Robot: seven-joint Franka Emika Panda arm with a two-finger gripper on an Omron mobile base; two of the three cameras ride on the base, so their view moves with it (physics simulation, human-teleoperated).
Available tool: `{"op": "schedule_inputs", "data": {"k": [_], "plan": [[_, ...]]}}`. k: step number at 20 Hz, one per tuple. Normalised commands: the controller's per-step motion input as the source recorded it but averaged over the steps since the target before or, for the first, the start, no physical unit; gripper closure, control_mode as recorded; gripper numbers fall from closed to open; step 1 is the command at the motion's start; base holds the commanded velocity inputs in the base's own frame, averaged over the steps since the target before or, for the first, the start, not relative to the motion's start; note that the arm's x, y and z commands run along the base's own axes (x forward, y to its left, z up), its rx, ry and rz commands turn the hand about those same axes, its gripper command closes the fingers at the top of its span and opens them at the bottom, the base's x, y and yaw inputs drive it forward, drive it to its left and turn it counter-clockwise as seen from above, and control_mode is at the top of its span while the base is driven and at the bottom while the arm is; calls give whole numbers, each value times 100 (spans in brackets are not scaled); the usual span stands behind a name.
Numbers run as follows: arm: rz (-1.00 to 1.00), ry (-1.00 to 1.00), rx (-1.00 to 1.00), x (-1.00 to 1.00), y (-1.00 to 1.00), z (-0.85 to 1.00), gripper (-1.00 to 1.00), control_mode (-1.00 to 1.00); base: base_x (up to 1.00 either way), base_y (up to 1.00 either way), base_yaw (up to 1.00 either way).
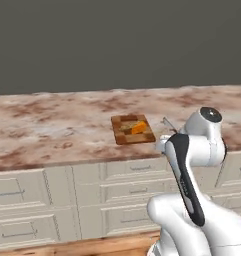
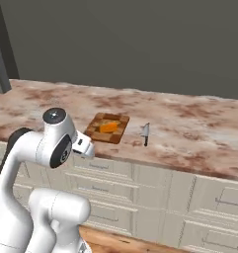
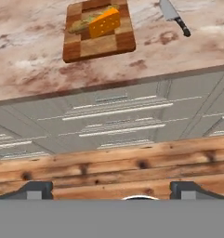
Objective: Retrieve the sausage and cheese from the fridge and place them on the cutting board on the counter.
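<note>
One item is placed: the cheese (image 3: 104,22) rests on the cutting board (image 3: 98,45). Sausage placement cannot be confirmed. Gripper (image 3: 111,189) spread wide, empty; knife (image 3: 174,16) at 3 o'clock from board.

A: How much of the end effector (image 3: 111,193) showed?
B: Only its two dark tips rose at the hand view's bottom edge; the finger bodies were cut off, but it was plainly open wide and empty.
A: And ahead of it?
B: The knife (image 3: 174,17) lost its blade tip at the top edge. The cheese (image 3: 104,22) hid part of an olive lump.
</note>
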Motion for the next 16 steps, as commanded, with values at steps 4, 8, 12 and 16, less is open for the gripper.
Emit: {"op": "schedule_inputs", "data": {"k": [4, 8, 12, 16], "plan": [[0, 0, 0, 0, 0, 0, -100, 100, -10, -4, -86], [0, 0, 0, 0, 0, 0, -100, 100, 0, 3, -100], [0, 0, 0, 0, 0, 0, -100, 100, 0, 1, -100], [0, 0, 0, 0, 0, 0, -100, 100, 0, 0, -99]]}}
